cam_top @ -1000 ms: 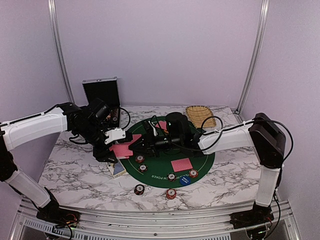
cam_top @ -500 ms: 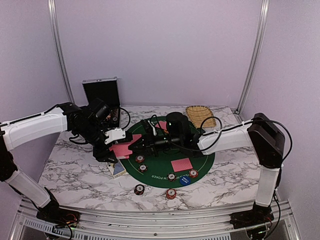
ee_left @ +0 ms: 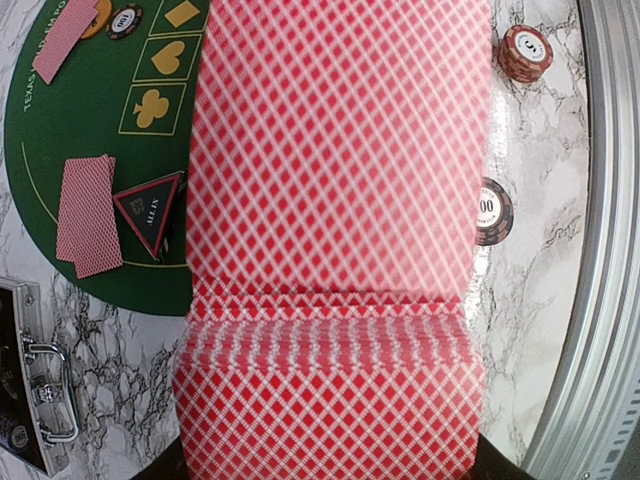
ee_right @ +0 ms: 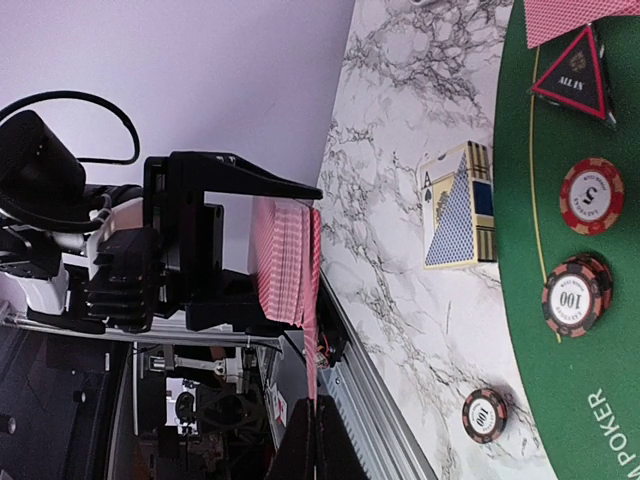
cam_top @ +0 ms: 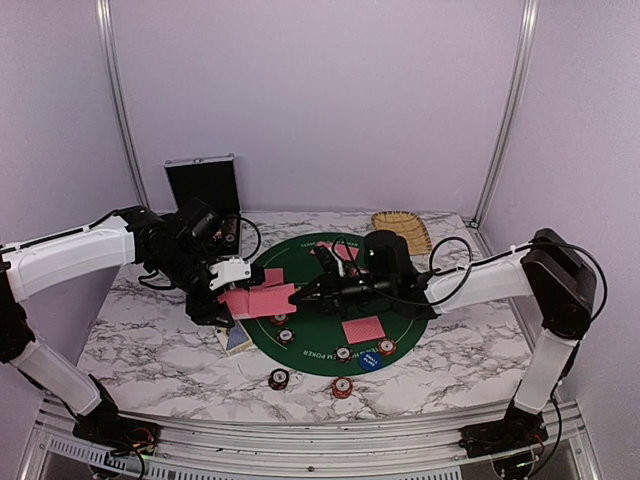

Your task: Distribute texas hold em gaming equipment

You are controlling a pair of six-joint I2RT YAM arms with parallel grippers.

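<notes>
My left gripper (cam_top: 232,291) is shut on a deck of red-backed playing cards (ee_left: 330,390), held just above the left edge of the green poker mat (cam_top: 400,312). The top card (ee_left: 340,150) is slid partway off the deck. My right gripper (ee_right: 318,437) is shut on that card's (ee_right: 314,300) far edge, over the mat (cam_top: 308,293). A black triangular marker (ee_left: 152,208) and two dealt cards (ee_left: 88,215) lie on the mat, as do another pair (cam_top: 362,329), a blue button disc (cam_top: 370,360) and striped poker chips (ee_right: 590,195). Two chips (cam_top: 278,379) sit on the marble.
A blue card box (cam_top: 237,338) lies on the marble beside the mat, under the left gripper. The silver case (cam_top: 203,183) stands open at the back left. A tan woven tray (cam_top: 400,230) sits at the back right. The metal rail (ee_left: 600,250) runs along the table's near edge.
My right gripper has shut on the deck's top card and drawn back to the right with it, sliding it partway off. The left arm has held still.
</notes>
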